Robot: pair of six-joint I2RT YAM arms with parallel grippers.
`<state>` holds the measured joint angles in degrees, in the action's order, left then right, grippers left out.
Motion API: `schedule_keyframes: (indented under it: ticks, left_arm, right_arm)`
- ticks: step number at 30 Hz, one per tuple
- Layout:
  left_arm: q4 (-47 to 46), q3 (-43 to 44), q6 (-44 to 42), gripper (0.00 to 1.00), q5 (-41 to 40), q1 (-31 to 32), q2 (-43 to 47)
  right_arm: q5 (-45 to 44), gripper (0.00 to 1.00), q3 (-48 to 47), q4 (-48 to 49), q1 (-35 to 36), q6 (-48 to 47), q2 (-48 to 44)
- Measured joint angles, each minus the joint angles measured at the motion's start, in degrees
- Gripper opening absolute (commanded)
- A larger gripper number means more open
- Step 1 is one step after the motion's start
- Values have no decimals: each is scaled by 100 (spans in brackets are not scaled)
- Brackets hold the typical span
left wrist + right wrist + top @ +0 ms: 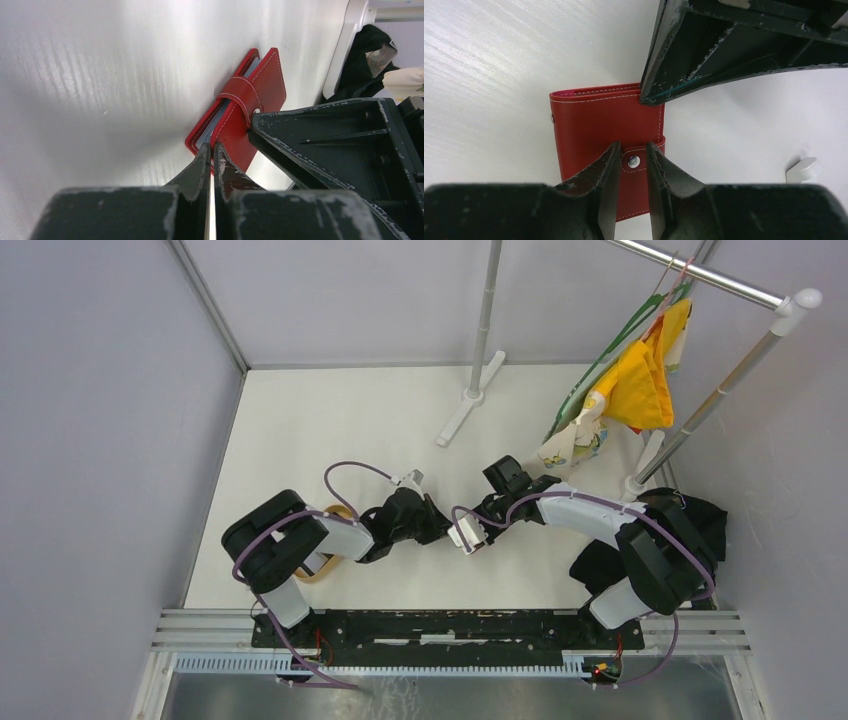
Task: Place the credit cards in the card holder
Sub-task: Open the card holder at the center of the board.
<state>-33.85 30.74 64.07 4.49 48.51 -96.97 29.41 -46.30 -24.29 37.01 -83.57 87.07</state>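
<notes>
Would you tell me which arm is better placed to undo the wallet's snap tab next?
Right. The right end effector has the wallet's snap tab between its fingers, while the left end effector, nearly shut, sits at the wallet's edge.

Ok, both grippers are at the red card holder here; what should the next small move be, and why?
Probably close the right gripper on the snap tab and peel it open. The card holder looks shut, the tab wrapped over its edge; the right fingers straddle the snap, and the left gripper seems to pinch the holder's edge, steadying it.
</notes>
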Motion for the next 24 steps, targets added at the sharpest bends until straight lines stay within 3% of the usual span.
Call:
schedule_keyframes:
  ticks: [16,24]
  left_arm:
    - [592,352,-1040,2,37,11,48]
    - [667,426,-1377,2,109,11,50]
  right_arm:
    - [-219,31,2,-44,0,-175,-39]
    - [-367,14,2,-98,0,-170,-22]
